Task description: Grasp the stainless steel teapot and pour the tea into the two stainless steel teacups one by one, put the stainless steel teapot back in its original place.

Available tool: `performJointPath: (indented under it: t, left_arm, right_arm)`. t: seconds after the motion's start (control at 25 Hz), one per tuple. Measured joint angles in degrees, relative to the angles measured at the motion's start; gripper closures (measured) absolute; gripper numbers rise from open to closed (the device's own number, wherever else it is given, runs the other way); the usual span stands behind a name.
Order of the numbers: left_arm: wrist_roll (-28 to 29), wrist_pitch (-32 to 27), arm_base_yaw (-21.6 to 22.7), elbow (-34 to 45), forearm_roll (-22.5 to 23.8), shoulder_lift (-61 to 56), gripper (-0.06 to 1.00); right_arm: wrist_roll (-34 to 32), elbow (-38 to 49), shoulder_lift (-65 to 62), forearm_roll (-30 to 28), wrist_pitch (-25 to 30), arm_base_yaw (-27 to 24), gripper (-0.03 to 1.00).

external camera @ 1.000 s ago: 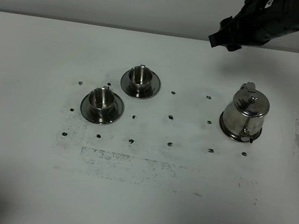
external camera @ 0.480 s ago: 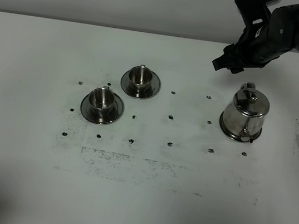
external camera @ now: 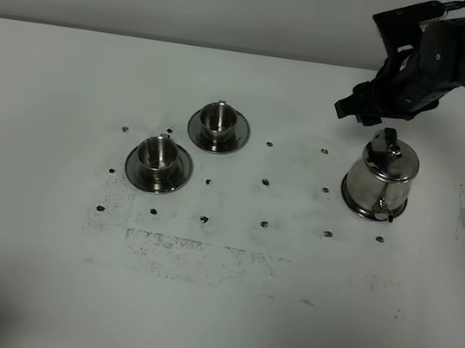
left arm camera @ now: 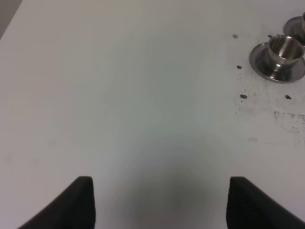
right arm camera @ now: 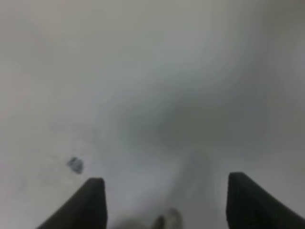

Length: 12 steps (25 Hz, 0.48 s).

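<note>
The white surface point(external camera: 23, 283) is carrying three steel saucers. A nearer cup saucer point(external camera: 132, 169) is lying left of centre, and a farther cup saucer point(external camera: 240, 133) is sitting near it, behind and to the right. The teapot's saucer point(external camera: 347, 202) is resting well apart at right. Small dark dots point(external camera: 264, 223) and grey smudges point(external camera: 203, 253) are marking it.

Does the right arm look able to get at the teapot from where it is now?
Probably yes. The right gripper hangs open just behind and above the teapot, with nothing between them. Both cups stand well off on the left arm's side.
</note>
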<state>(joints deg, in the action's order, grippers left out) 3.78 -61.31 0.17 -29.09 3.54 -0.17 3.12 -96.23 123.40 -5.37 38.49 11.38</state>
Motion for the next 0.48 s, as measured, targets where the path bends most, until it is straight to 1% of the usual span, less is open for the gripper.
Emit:
performJointPath:
  t: [0.16, 0.36, 0.48]
  left_arm:
    - [-0.05, 0.00, 0.00, 0.00, 0.00, 0.00, 0.38]
    - [-0.05, 0.00, 0.00, 0.00, 0.00, 0.00, 0.38]
    - [-0.05, 0.00, 0.00, 0.00, 0.00, 0.00, 0.38]
  right_arm:
    - [-0.40, 0.00, 0.00, -0.12, 1.49, -0.51, 0.45]
    - [2.12, 0.00, 0.00, -0.20, 3.77, -0.51, 0.45]
    - [2.49, 0.00, 0.04, -2.24, 4.33, -0.51, 0.45]
